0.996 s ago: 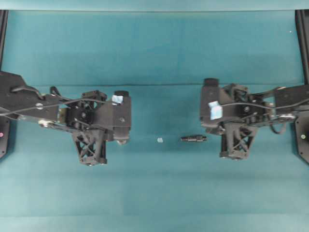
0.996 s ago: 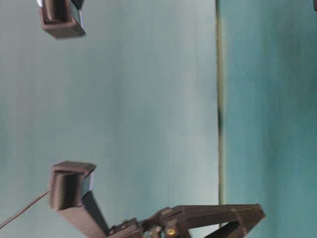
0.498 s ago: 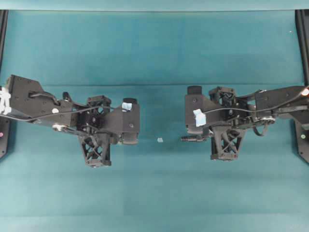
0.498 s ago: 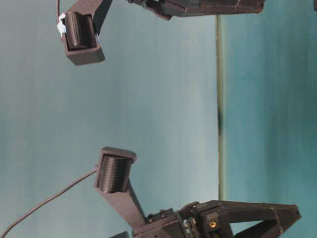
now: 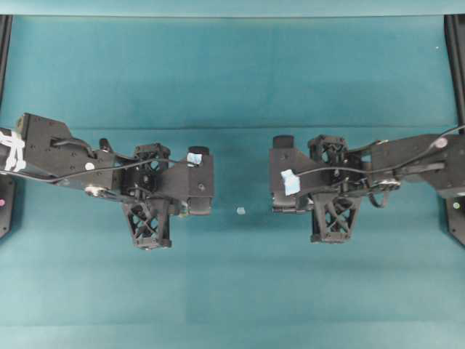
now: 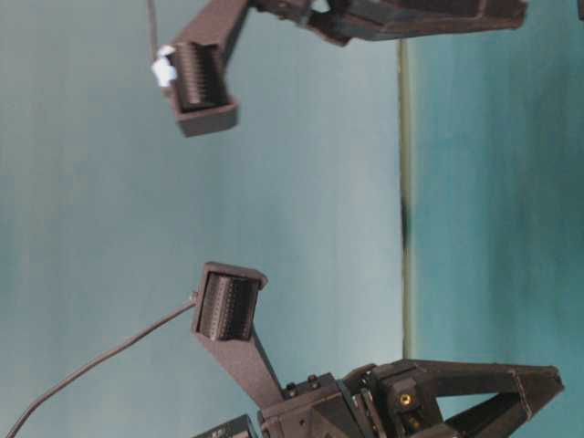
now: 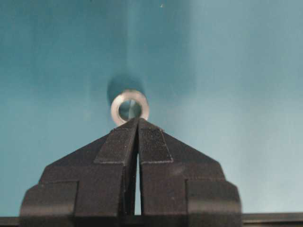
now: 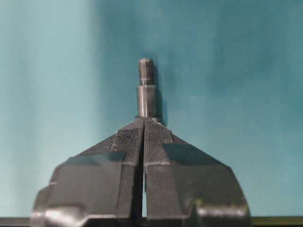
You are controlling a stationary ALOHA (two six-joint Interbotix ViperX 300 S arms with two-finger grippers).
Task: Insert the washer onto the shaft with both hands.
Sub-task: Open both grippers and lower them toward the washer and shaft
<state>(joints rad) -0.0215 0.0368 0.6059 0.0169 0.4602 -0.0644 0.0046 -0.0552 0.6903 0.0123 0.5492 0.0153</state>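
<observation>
In the left wrist view the washer (image 7: 129, 105), a silvery ring with a hole, lies on the teal table just beyond the tips of my left gripper (image 7: 138, 120). The jaws are shut with only a thin slit and hold nothing. In the right wrist view the shaft (image 8: 147, 92), dark with a threaded tip, lies on the table and runs out from under the tips of my right gripper (image 8: 144, 120), also shut and empty. In the overhead view my left gripper (image 5: 192, 209) covers the washer and my right gripper (image 5: 283, 206) covers nearly all of the shaft.
A tiny pale white-blue bit (image 5: 240, 211) lies on the teal mat (image 5: 232, 80) between the two grippers. Black frame posts (image 5: 456, 65) stand at the left and right table edges. Both arms show in the table-level view (image 6: 228, 306).
Both arms have moved inward toward the middle. The left gripper now covers the washer and the right gripper covers the shaft, which lay in the open a second ago. Neither part has moved.
</observation>
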